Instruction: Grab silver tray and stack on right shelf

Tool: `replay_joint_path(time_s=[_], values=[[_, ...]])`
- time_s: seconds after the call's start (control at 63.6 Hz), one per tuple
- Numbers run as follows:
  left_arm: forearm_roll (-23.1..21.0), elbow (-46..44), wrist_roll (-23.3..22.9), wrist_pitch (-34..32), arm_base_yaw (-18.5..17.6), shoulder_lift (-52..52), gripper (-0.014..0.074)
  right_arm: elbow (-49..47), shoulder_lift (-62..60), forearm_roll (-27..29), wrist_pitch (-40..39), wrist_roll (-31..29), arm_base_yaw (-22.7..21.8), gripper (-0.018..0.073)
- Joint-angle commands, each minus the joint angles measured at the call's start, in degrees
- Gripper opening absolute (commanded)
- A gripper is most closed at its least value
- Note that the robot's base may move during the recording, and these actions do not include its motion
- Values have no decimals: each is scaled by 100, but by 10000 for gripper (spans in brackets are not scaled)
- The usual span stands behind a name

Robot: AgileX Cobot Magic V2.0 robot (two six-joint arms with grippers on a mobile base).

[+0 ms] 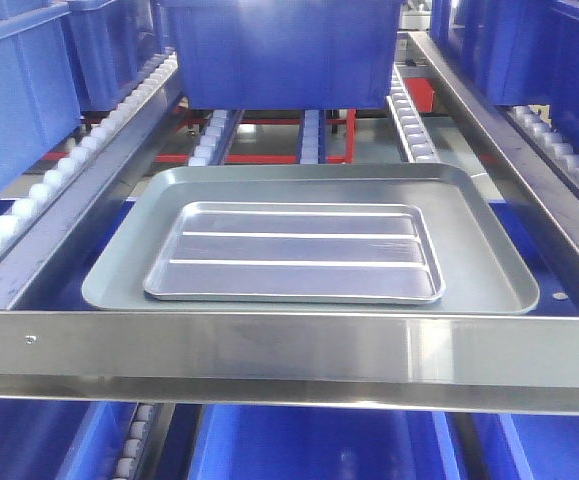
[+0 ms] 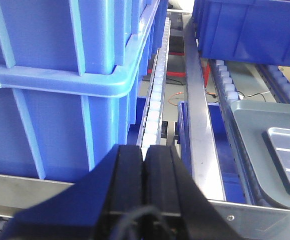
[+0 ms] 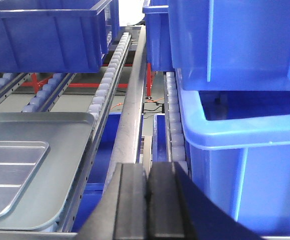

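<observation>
Currently the shallow, shiny, ribbed silver tray point(image 1: 294, 252) is seen nested flat inside a larger, duller grey metal tray point(image 1: 489, 265), both resting on the sloping stainless-steel roller shelf point(image 1: 289, 345) behind its flat front bar. Left gripper point(image 2: 145, 165) and right gripper point(image 3: 146, 185): jaws pressed together, nothing held. Tray judged light, stiff and slippery (thin metal); the raised rim at a long edge is best pinched.

silver tray point(image 1: 294, 252) inside larger tray point(image 1: 469, 270), on middle shelf point(image 1: 289, 345), bin point(image 1: 279, 50) behind
</observation>
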Motion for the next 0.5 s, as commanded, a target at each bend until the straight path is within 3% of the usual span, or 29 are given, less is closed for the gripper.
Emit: replay_joint_path(time_s=[0.0,0.488], values=[[-53,95,13,-527,7,-68,-93,-100,-126,-7,-556,-5,-35,52],[-53,95,13,-527,7,-68,-93,-100,-126,-7,-556,-5,-35,52]])
